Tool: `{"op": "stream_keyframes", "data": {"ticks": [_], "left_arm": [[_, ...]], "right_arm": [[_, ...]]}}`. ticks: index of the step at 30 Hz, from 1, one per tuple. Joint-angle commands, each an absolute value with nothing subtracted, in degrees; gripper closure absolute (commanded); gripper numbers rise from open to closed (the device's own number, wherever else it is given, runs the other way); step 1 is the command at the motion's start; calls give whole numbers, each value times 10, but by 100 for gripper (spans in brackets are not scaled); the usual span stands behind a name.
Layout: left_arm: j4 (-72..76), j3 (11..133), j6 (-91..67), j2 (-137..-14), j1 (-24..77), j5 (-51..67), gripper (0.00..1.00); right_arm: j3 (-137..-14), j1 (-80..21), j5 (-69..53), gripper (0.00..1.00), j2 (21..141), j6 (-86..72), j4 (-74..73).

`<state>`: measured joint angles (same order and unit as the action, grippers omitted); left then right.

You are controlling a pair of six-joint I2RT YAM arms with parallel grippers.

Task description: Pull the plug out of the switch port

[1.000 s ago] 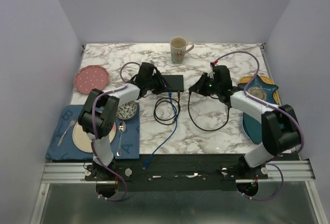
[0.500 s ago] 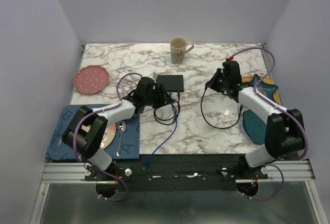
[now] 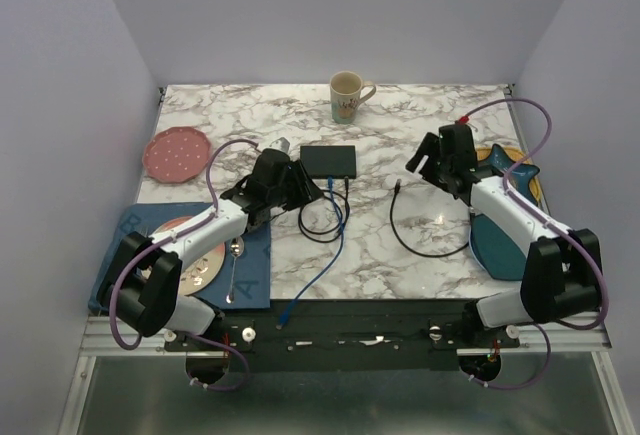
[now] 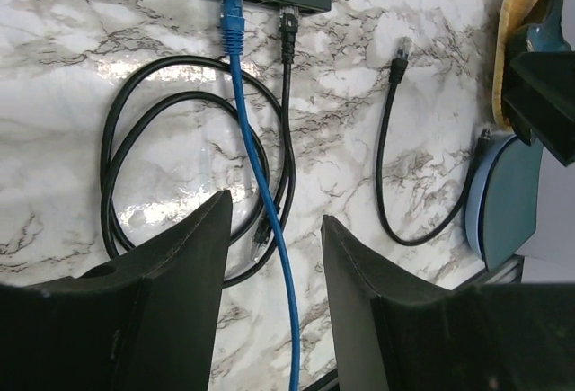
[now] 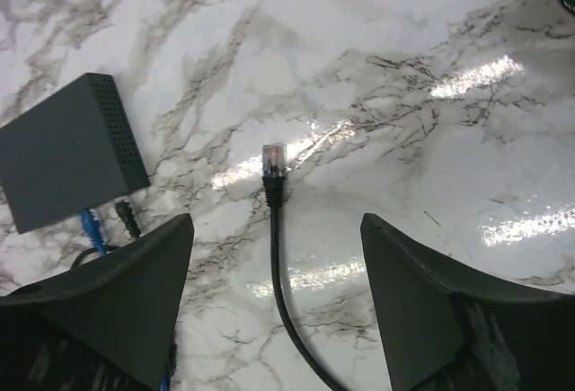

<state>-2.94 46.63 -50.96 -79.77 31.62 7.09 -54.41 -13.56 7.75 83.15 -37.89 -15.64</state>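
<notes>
**Black loose plug [image 5: 273, 159] is off the switch [image 5: 67, 153]: mind the 2 cables still seated**

You've got the loose plug flat on the marble table [image 3: 420, 125], well apart from the switch, clip end pointing to the back of the table. By my read the pull itself is done. What's left is clearing out w/o undoing anything.

Right gripper [image 5: 276, 220] hangs over that plug w/ fingers spread wide, nothing btwn them. Left gripper [image 4: 276, 214] is spread too and empty. It sits over the coiled black cable [image 4: 135, 130] and the blue cable [image 4: 256, 175], both plugged into the switch front.

Risks, as I judge them:
- Drop the left gripper any lower and a finger could hook the coil or the blue cable. The switch looks light, so a tug would prob. drag it across the table or yank a plug you don't want out.
- The loose plug's cable loops toward the right arm and the teal dish [image 3: 500, 245]. Swing that arm low and you may catch the loop and whip the plug around.
- Close either gripper down at the cables and you'd likely pinch a cable by accident.

Around:
- mug [image 3: 346, 95] behind the switch, near but not touching
- pink plate [image 3: 177, 153] far left
- blue mat [image 3: 120, 255] w/ a spoon [image 3: 233, 265] beside the left arm

None of these blocks a straight lift. Cables are the only real obstruction, esp. on the left side.
</notes>
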Motion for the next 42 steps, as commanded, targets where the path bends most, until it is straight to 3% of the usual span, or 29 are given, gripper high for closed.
{"op": "stream_keyframes", "data": {"ticks": [1,4,7,11,12,16,24,30,42], "left_arm": [[-48,466,-510,-792,315,34,46],[-56,479,-513,-808,309,33,46],[-66,495,-516,-822,288,38,47],[-69,517,-512,-846,254,49,48],[-72,530,-512,-852,242,52,48],[-65,576,-511,-906,227,77,51],[-33,706,-515,-1048,216,155,55],[50,726,-559,-1112,203,221,57],[83,756,-548,-1159,201,253,57]], "right_arm": [[-562,-172,54,16,795,-348,-136],[-563,-196,-54,22,814,-350,-91],[-552,-221,-135,35,855,-377,-23],[-556,-243,-156,67,923,-399,31],[-557,-245,-169,69,936,-403,40],[-573,-245,-193,71,1005,-421,65],[-572,-245,-207,64,1036,-444,97],[-557,-244,-195,64,1050,-451,102],[-539,-242,-147,62,1029,-441,94]]}}
